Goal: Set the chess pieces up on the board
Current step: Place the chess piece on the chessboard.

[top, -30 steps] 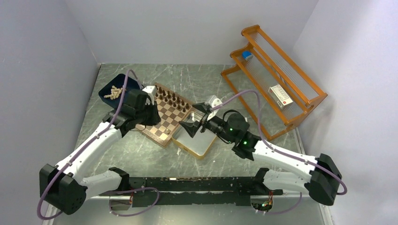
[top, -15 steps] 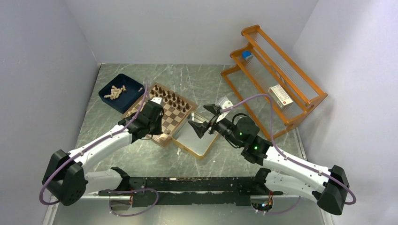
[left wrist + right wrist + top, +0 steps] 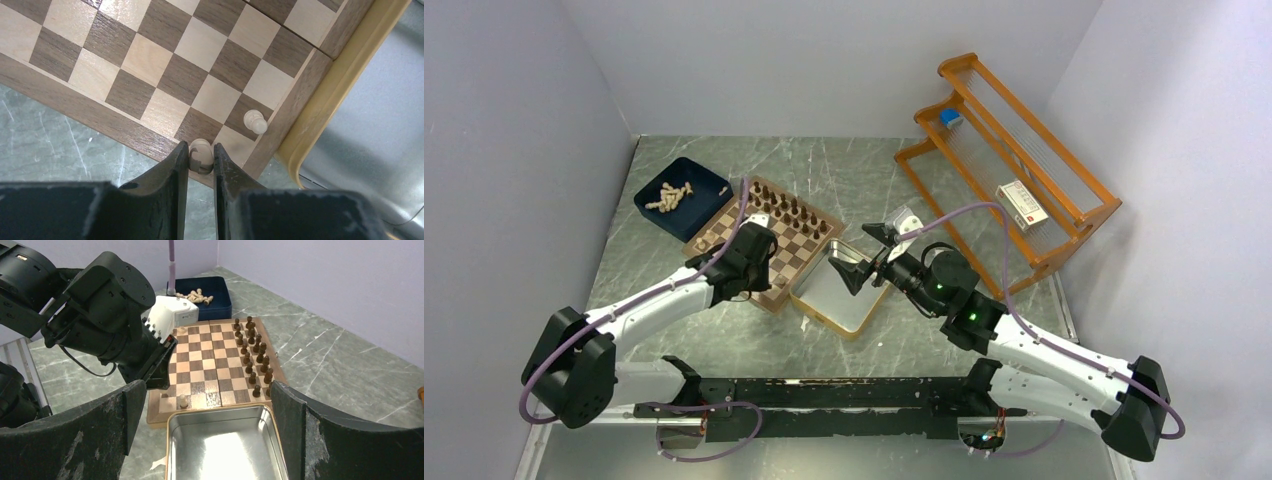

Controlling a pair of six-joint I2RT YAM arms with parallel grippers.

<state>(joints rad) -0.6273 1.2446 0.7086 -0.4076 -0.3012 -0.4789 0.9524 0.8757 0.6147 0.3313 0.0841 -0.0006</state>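
Looks like the pale side is being started: a tiny pale tan wooden chessman (image 3: 199, 152) is pinched between the fingers of the left gripper (image 3: 201, 161), low over the near corner of the square wooden chessboard (image 3: 75, 102), near one pale piece (image 3: 255, 121) already stood there. The right gripper (image 3: 207, 395) is held spread wide above the silver tin (image 3: 225, 450). Next it probably needs to be lowered upright onto its square and released gently.
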